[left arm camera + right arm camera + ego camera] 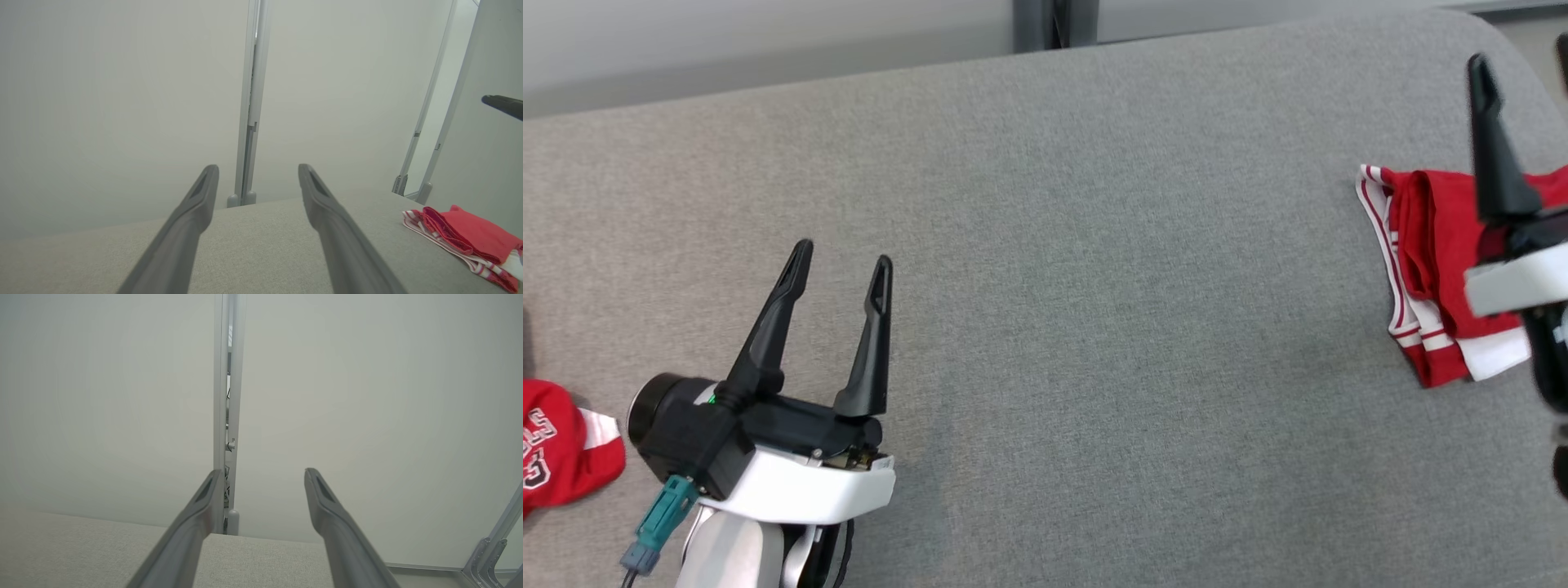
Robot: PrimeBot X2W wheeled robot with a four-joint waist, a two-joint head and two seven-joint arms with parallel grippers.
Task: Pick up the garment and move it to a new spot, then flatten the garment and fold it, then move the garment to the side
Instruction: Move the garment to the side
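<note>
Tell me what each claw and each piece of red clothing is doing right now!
Left claw: open, empty, over the grey table.
Right claw: open, empty.
Red and white garment: folded over, lying on the table's right side.
Red jersey: crumpled at the left edge, partly out of view.

The left gripper (843, 253) has two long tapered black fingers (768, 327), a black body, a white wrist shell (800, 490) and a teal plug (660, 518)
</note>
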